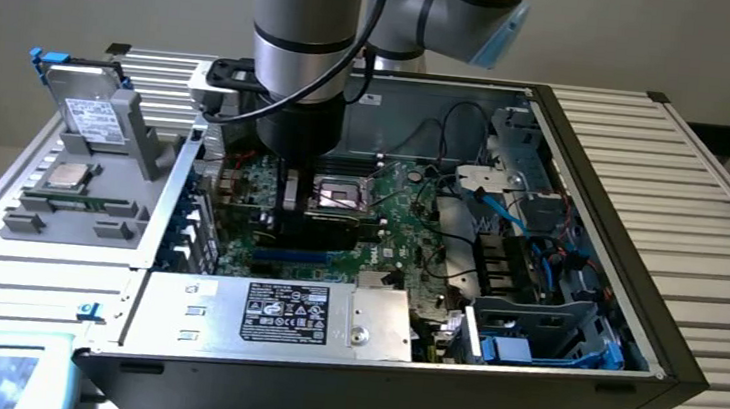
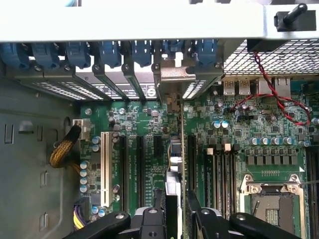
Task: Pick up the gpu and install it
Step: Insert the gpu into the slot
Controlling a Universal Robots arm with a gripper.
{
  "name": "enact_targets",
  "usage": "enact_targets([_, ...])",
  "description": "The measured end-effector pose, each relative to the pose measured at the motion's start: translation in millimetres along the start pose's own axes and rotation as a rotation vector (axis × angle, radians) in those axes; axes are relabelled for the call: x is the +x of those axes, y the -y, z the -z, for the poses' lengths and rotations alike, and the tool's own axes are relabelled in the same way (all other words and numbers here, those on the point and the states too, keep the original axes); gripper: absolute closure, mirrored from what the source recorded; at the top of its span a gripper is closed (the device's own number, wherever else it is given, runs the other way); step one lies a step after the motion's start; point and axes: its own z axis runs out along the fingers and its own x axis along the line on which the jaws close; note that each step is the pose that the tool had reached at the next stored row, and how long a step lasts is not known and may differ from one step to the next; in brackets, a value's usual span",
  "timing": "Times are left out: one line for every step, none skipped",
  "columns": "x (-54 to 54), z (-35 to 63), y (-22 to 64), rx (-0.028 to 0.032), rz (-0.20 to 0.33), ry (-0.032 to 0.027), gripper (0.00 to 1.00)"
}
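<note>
In the wrist view the gpu (image 2: 175,149) stands edge-on between my two black fingers (image 2: 195,211). My gripper (image 2: 177,201) is shut on it. The card runs along the expansion slots of the green motherboard (image 2: 144,119), and its metal end bracket (image 2: 174,74) sits at the case's rear slot openings. I cannot tell whether its edge is seated in a slot. In the exterior view the gripper (image 1: 288,219) reaches straight down inside the open computer case (image 1: 609,178), low over the board, just to the exterior view's left of the processor socket (image 1: 338,198).
A silver power supply (image 1: 287,313) with a black label lies at the case's near side. Cables and drive bays (image 1: 533,271) crowd the exterior view's right. A grey holder (image 1: 86,178) outside the case carries a silver processor chip (image 1: 70,174). Blue slot latches (image 2: 109,52) line the rear.
</note>
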Motion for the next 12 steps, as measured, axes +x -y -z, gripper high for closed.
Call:
enact_targets([0.0,0.0,0.0,-0.0007,0.0,0.0,0.72])
enact_targets([0.0,-0.1,0.0,-0.0013,0.0,0.0001,0.72])
enact_targets([0.0,-0.3,0.0,-0.0026,0.0,0.0003,0.72])
enact_targets([0.2,-0.6,0.0,-0.0043,0.001,0.0003,0.72])
enact_targets([0.5,-1.0,0.1,-0.0059,0.002,0.0003,0.72])
enact_targets([0.7,-1.2,0.1,-0.0072,0.002,0.0001,0.72])
enact_targets([0.7,-1.1,0.0,-0.0086,0.002,-0.0004,0.72])
enact_targets([0.7,-1.1,0.0,-0.0092,0.002,-0.0005,0.72])
enact_targets([0.7,-1.0,0.0,-0.0094,0.003,-0.0005,0.72])
enact_targets([0.7,-1.1,0.1,-0.0096,0.003,-0.0005,0.72])
enact_targets([0.8,-1.1,0.1,-0.0096,0.003,-0.0004,0.72])
enact_targets([0.9,-1.2,0.1,-0.0095,0.003,-0.0003,0.72])
